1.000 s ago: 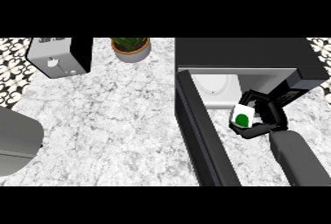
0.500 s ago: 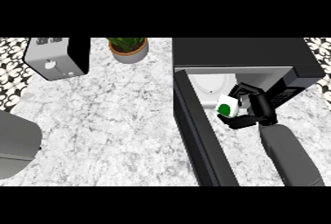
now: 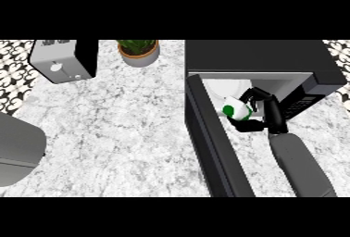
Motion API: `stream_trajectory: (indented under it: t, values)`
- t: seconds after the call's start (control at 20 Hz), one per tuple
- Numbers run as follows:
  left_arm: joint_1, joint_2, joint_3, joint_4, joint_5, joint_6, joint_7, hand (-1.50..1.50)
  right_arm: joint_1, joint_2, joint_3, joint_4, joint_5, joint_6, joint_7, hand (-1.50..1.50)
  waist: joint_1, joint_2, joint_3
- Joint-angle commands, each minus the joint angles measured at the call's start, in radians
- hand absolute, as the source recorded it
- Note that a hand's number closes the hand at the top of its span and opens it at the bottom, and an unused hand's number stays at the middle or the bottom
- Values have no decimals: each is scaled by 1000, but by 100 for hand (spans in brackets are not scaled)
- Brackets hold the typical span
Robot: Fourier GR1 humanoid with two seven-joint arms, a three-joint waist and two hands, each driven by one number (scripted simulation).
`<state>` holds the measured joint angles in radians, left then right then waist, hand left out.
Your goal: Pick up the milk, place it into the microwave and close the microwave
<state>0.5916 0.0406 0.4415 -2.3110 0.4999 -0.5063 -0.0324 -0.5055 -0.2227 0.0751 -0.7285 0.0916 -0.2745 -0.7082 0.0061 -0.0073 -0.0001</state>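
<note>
The milk [image 3: 234, 109] is a small white carton with a green mark. My right hand [image 3: 259, 111] is curled round it and holds it at the mouth of the black microwave [image 3: 259, 58], in front of the white inside [image 3: 229, 87]. The microwave's door [image 3: 209, 139] stands wide open, swung out toward the view's lower edge, left of my right forearm. My left hand shows nowhere in the head view.
A silver toaster [image 3: 61, 60] stands at the back left and a potted plant [image 3: 139, 50] beside it. A grey rounded object [image 3: 17, 152] lies at the left edge. The marble counter [image 3: 116, 134] spreads left of the open door.
My right hand has carried the milk left and further back, from beside the microwave's front toward its opening. The view has shifted slightly too.
</note>
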Motion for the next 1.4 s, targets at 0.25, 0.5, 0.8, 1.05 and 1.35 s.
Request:
stream_trajectory:
  t: [0.25, 0.5, 0.8, 1.05, 1.35]
  values:
    - [-53, 25, -2, 11, 12, 6, 12, -150, -247, 1, 14, 91, 80, -168, 111, 150, 117, 41, 2]
    - [-72, 44, -9, 27, 1, 0, 24, -150, -227, -44, 33, 79, 119, -287, 80, 150, 134, 49, 2]
    - [-95, 49, -17, 46, -10, -6, 21, -150, -201, -75, 61, 101, 172, -424, 73, 150, 157, 54, 1]
    - [-115, 49, -32, 56, -11, -8, 24, -150, -207, -92, 46, 165, 199, -544, 181, -150, 177, 60, 0]
    - [-155, 77, -23, 72, -48, 3, 33, -150, -203, -84, 96, 163, 241, -557, 202, -150, 182, 63, 4]
